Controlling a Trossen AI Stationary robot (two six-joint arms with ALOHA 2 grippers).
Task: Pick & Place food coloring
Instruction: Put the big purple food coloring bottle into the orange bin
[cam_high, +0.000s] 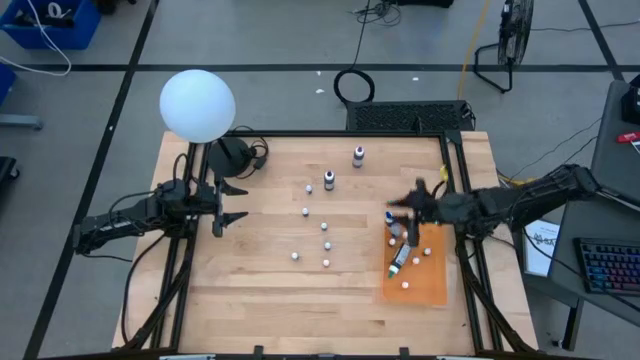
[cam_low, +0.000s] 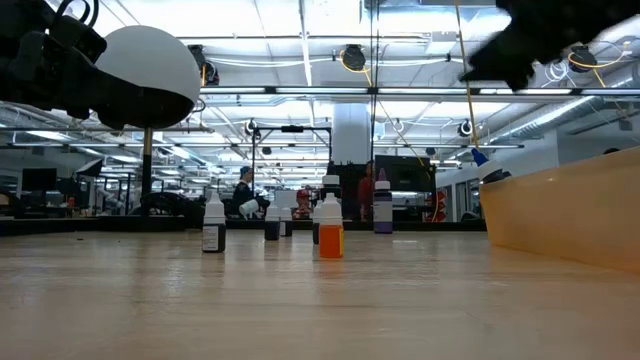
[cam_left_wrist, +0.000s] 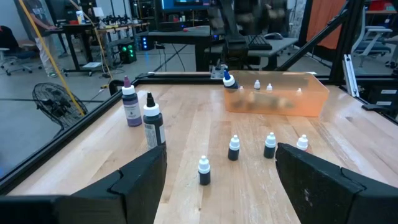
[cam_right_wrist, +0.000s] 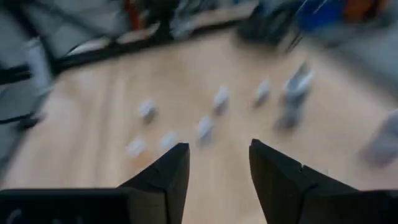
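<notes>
The right hand hovers empty with fingers parted above the orange bin. The left hand waits wide open at the counter's left side, away from the bottles.

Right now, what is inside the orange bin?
Inside the orange bin: a green-topped bottle lying down, a blue-topped bottle at its far edge, and a few small white-capped bottles. The right gripper covers part of that end.
</notes>
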